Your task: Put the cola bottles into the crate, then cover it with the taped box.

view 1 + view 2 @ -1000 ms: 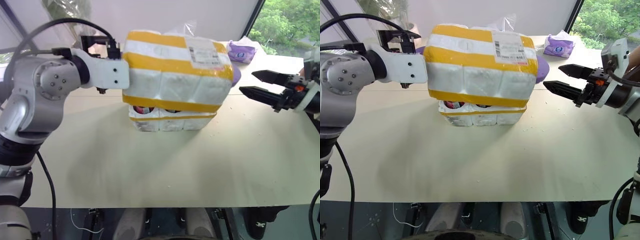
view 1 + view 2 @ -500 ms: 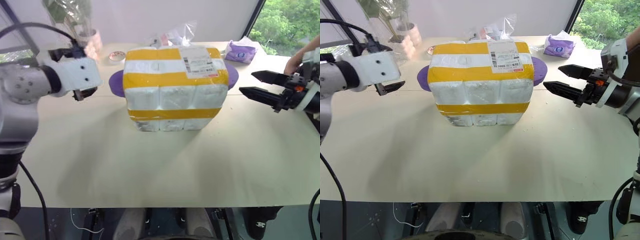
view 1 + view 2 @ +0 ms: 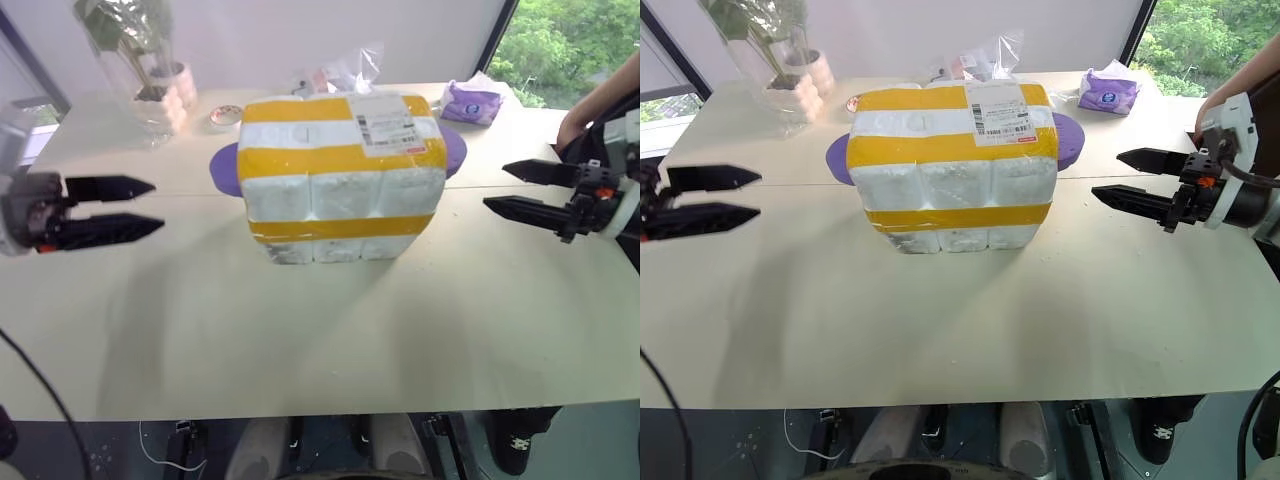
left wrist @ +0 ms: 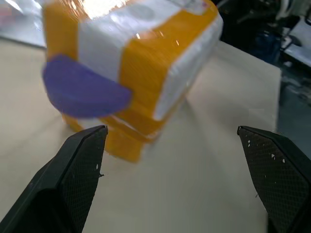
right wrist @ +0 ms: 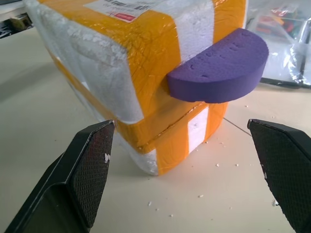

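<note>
On the beige tabletop (image 3: 940, 330), the bulky white foam taped box (image 3: 953, 165) with wide yellow bands sits over the low white foam crate (image 3: 958, 238). At nine o'clock the left gripper (image 3: 735, 196) hovers with jaws spread, empty; at three o'clock the right gripper (image 3: 1108, 176) likewise. Beyond, at one o'clock, lies a purple tissue pack (image 3: 1106, 92).
</note>
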{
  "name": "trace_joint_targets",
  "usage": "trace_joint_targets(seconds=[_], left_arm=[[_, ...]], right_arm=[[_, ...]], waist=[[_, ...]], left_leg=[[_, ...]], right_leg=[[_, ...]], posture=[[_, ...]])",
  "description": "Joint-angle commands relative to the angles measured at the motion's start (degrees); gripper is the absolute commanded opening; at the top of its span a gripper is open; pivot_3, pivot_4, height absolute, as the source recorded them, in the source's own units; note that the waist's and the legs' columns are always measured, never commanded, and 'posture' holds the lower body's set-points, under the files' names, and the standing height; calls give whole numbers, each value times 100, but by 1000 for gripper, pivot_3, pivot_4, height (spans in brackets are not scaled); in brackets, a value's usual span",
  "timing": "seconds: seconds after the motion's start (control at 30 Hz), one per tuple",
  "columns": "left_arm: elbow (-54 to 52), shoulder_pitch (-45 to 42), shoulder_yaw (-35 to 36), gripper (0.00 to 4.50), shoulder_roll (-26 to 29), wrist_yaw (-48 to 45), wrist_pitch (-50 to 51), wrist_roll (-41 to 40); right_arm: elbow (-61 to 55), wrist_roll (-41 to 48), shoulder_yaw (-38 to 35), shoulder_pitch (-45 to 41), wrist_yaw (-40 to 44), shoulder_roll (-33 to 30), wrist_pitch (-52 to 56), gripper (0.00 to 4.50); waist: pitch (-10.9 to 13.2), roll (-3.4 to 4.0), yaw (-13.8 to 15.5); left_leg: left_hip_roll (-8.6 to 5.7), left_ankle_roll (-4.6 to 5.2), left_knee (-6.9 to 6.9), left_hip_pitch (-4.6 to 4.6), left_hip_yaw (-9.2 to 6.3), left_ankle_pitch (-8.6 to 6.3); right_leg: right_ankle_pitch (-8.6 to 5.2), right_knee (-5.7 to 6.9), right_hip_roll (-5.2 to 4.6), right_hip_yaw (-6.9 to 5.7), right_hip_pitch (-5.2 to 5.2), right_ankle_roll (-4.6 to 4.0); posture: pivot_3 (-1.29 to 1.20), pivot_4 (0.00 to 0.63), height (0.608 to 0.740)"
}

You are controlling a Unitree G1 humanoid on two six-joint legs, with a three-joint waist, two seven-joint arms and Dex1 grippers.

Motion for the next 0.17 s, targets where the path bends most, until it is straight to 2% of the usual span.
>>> trace_joint_targets(seconds=[0.03,0.17], left_arm=[[-110,13,-38,4486,-3,46,-676,-185],[15,-27,-201,4486,-5,332,-580,-418]], right_arm=[[-214,37,76,-54,139,-116,11,4500],[-323,27,314,-229,-29,65,45,4500]], waist=[[-1,-3,9],[-1,-3,-7]], left_leg=[[0,-1,0,2,-2,0],[0,-1,-2,2,-3,-1]], right_leg=[[0,-1,-2,0,3,0],[0,-4,-7,4,0,-1]], posture=[[0,150,738],[0,150,738]])
